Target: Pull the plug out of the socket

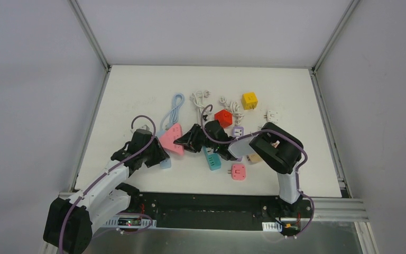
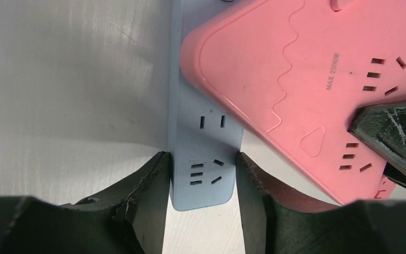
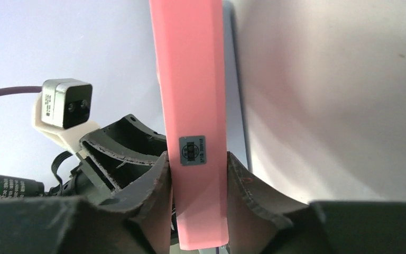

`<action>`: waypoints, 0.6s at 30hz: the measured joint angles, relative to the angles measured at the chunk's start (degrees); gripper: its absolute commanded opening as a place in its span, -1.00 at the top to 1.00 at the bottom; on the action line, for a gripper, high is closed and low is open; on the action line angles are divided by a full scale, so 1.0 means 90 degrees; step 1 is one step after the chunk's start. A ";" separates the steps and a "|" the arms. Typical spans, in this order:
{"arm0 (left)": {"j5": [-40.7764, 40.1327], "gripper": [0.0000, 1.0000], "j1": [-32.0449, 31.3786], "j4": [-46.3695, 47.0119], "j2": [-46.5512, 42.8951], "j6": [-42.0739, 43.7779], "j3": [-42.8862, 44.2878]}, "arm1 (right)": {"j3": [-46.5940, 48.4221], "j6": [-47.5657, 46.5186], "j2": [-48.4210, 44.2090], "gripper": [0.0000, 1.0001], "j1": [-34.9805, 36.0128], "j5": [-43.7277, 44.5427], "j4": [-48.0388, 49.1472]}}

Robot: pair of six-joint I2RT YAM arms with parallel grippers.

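- My left gripper is clamped across the near end of the blue power strip.
- My right gripper is clamped across the thickness of the pink socket block.
- The pink socket block overlaps the blue power strip on the table.

White table bearing a light-blue power strip, partly overlapped by a pink triangular strip. Also on it: teal strip, small pink adapter, red cube, yellow cube, coiled white cords.
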 measured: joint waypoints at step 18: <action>-0.0510 0.52 -0.0002 -0.0226 -0.0381 -0.0019 -0.0063 | -0.0238 0.0124 0.0316 1.00 -0.0002 -0.0257 0.1367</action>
